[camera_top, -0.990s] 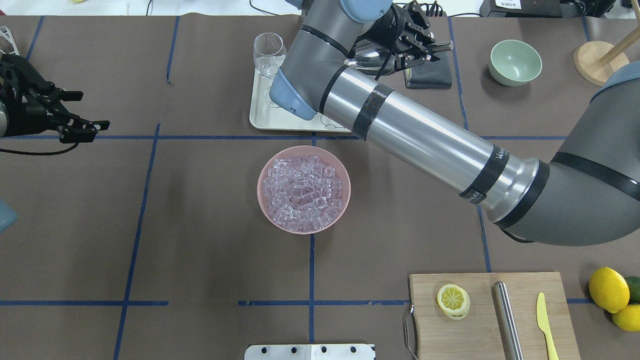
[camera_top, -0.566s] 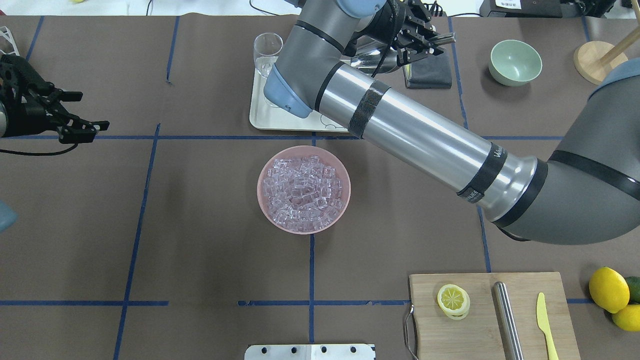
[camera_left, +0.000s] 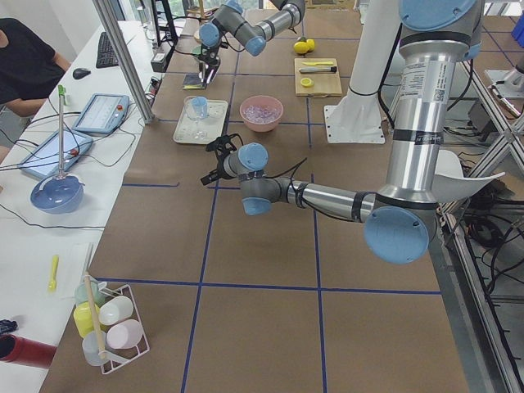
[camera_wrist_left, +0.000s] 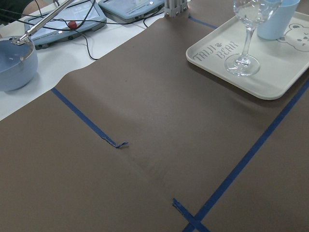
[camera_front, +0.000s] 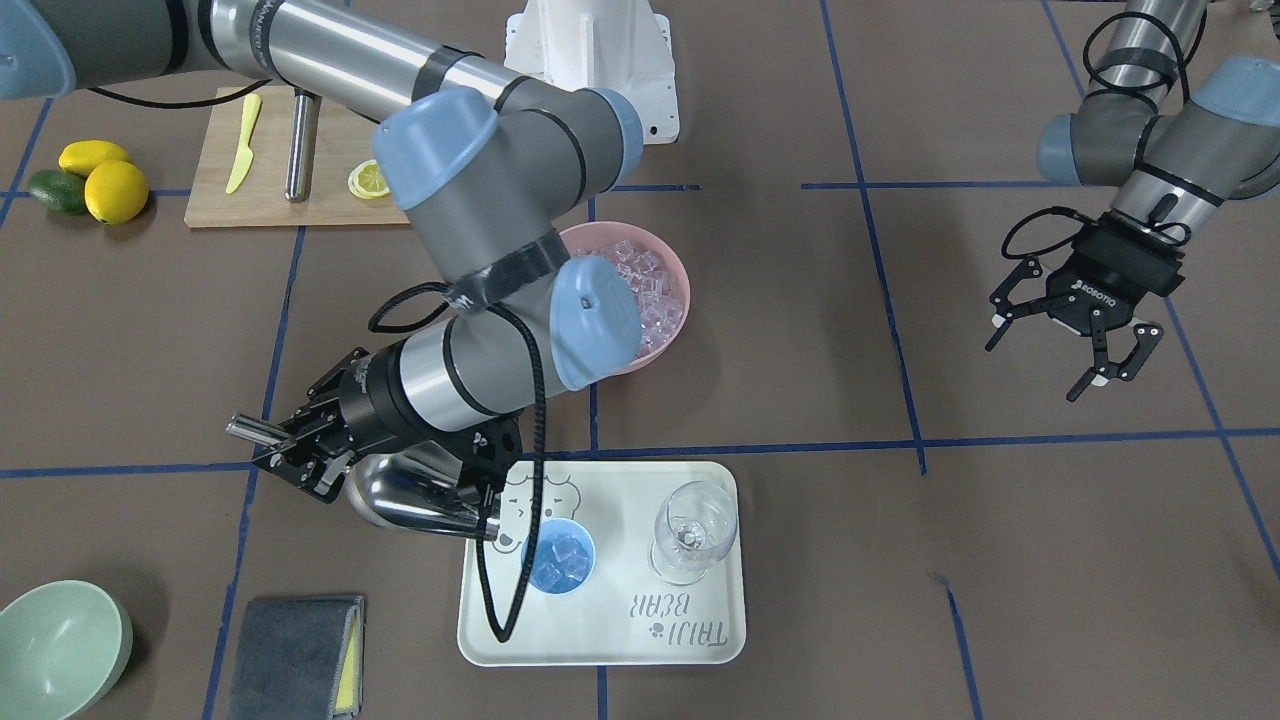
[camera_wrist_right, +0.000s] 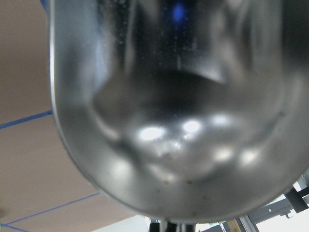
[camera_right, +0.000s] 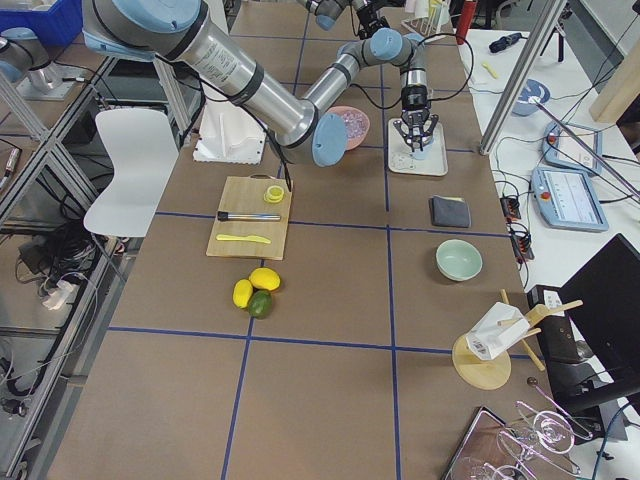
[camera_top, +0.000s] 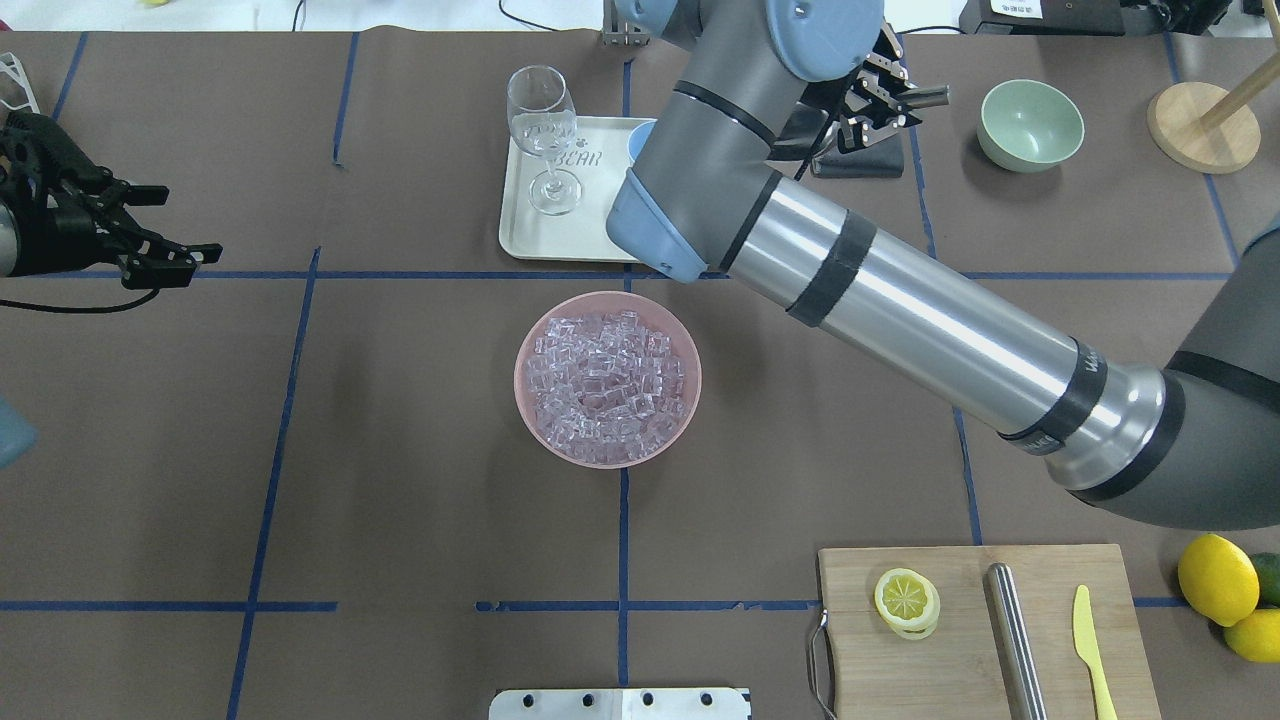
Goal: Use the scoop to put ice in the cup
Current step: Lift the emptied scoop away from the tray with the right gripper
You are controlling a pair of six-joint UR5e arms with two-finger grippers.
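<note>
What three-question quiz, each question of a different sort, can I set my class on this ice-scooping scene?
1. True or false: the cup has ice in it.
2. Which thing stands beside the cup on the tray? A: the wine glass. B: a lemon. C: a green bowl.
3. Fill the gap: the scoop is held by the robot's ___ gripper.

Key
1. True: clear cubes lie inside the cup.
2. A.
3. Right: the right gripper is shut on the scoop's handle, while the left gripper hangs open, away from the tray.
</note>
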